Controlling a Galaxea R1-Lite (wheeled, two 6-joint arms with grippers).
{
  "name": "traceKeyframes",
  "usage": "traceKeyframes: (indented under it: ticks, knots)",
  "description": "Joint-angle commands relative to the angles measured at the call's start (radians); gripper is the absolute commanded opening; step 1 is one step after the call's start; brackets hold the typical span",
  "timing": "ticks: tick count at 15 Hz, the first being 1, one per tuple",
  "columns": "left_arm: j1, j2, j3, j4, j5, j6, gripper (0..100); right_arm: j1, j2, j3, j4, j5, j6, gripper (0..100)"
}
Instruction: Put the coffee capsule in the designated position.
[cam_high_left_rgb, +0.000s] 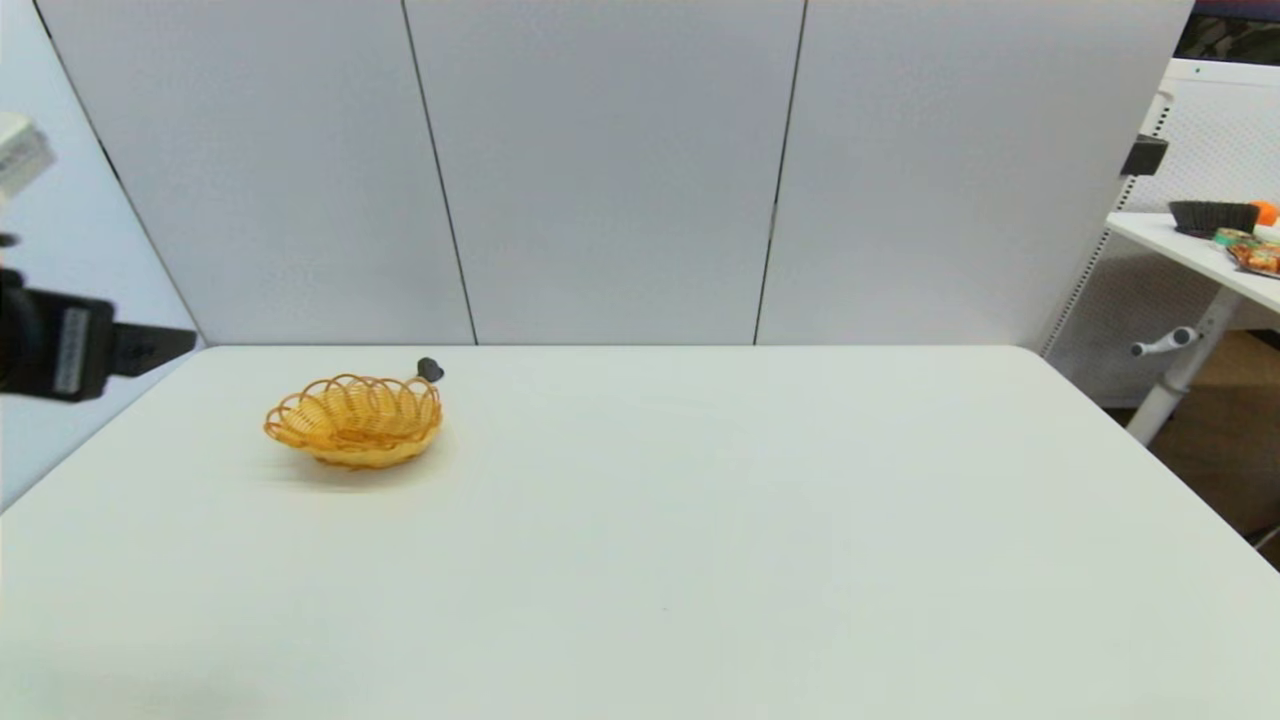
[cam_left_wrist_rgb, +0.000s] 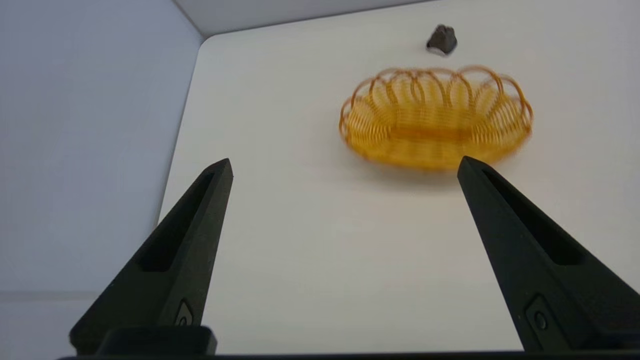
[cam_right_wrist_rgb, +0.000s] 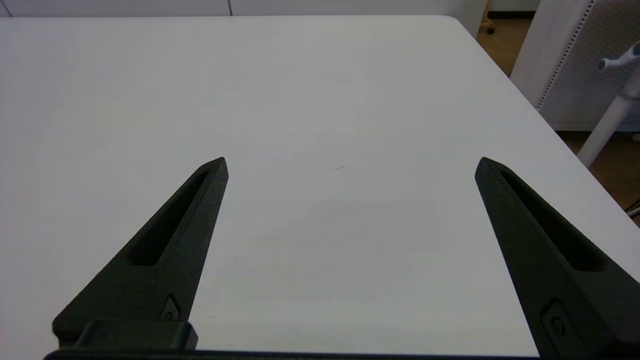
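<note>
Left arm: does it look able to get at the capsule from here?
Probably yes: the left claw is open, but the basket lies between it and the capsule, so it must pass over that.

Head cam: high, facing forward and down over the white table (cam_high_left_rgb: 700, 520) to the grey back panels. Left wrist cam: high behind the left hand (cam_left_wrist_rgb: 345, 165), near the table's far-left corner; shares the basket (cam_left_wrist_rgb: 435, 120) and capsule (cam_left_wrist_rgb: 442, 39) with head. Right wrist cam: behind the right hand (cam_right_wrist_rgb: 350, 162), over bare table toward its right edge.
</note>
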Motion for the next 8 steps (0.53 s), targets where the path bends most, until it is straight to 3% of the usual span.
traceKeyframes:
  ticks: [1, 4, 8]
  knots:
    - [0.01, -0.667, 0.435, 0.035, -0.11, -0.009, 100, 0.0, 0.001, -0.001, -0.001, 0.0, 0.0, 100]
    - [0.116, -0.908, 0.556, 0.012, -0.262, -0.034, 100, 0.0, 0.001, 0.0, -0.001, 0.0, 0.0, 100]
    - [0.093, -1.106, 0.671, 0.009, -0.274, -0.06, 100, 0.0, 0.001, -0.001, -0.001, 0.0, 0.0, 100]
